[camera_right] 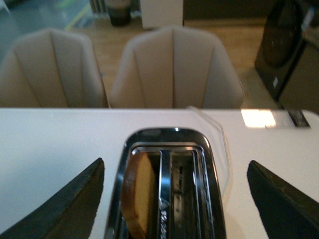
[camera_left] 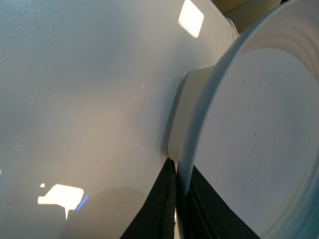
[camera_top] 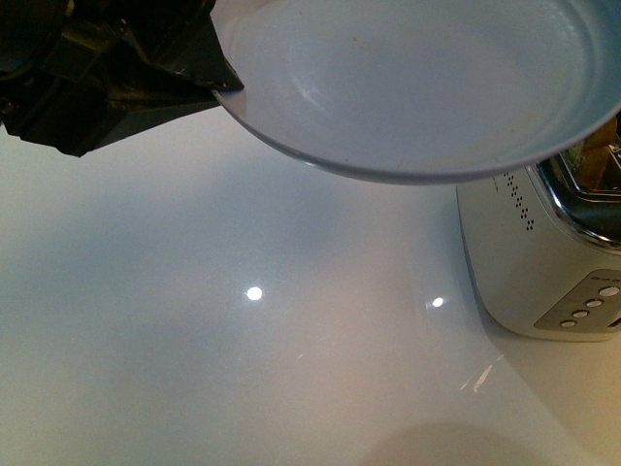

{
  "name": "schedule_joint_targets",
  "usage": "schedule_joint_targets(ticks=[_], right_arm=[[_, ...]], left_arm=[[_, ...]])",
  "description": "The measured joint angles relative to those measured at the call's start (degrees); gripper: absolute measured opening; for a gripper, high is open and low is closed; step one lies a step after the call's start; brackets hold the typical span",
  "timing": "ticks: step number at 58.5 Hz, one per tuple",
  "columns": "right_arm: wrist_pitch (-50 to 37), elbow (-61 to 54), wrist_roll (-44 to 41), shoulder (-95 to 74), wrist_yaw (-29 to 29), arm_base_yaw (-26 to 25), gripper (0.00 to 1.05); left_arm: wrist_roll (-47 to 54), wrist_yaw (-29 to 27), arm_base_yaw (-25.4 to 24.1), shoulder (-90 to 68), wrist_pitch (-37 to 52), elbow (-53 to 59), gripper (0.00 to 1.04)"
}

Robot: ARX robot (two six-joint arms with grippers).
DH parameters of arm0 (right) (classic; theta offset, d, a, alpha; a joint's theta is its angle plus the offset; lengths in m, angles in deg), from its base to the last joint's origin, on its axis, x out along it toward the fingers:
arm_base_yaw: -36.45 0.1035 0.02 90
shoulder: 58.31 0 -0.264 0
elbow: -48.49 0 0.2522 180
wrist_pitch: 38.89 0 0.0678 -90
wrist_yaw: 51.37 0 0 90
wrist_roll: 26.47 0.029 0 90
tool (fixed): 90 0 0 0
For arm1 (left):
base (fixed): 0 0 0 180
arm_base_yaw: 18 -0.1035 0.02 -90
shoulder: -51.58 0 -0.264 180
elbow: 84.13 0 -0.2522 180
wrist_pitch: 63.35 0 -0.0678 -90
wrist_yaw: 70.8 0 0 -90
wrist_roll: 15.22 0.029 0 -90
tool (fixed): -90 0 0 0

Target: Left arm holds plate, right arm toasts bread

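Observation:
My left gripper (camera_top: 225, 80) is shut on the rim of the pale grey-blue plate (camera_top: 417, 78) and holds it up in the air, over the table and part of the toaster (camera_top: 543, 262). In the left wrist view the black jaws (camera_left: 175, 199) pinch the plate's rim (camera_left: 199, 149), and the plate (camera_left: 264, 139) is empty. My right gripper (camera_right: 174, 199) is open, its two fingers wide apart above the toaster's chrome top (camera_right: 167, 144). The bread (camera_right: 137, 191) stands upright in one toaster slot. The other slot is empty.
The toaster is white with buttons on its front (camera_top: 587, 311) and stands at the table's right. The glossy white table (camera_top: 243, 340) reflects ceiling lights. Two beige chairs (camera_right: 174, 69) stand behind the table's far edge. A dark appliance (camera_right: 294, 50) is beyond.

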Motion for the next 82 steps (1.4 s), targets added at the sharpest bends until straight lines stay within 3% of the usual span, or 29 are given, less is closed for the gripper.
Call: schedule_joint_targets(ticks=[7, 27, 82], right_arm=[[-10.16, -7.39, -0.74, 4.46, -0.13, 0.26, 0.53], [-10.01, -16.24, -1.18, 13.07, -0.13, 0.26, 0.02], [4.15, -25.05, -1.11, 37.38, -0.11, 0.26, 0.02]], left_arm=[[0.0, 0.11, 0.0, 0.0, 0.0, 0.0, 0.03], [0.0, 0.09, 0.0, 0.0, 0.0, 0.02, 0.03], [0.0, 0.09, 0.0, 0.0, 0.0, 0.0, 0.03]])
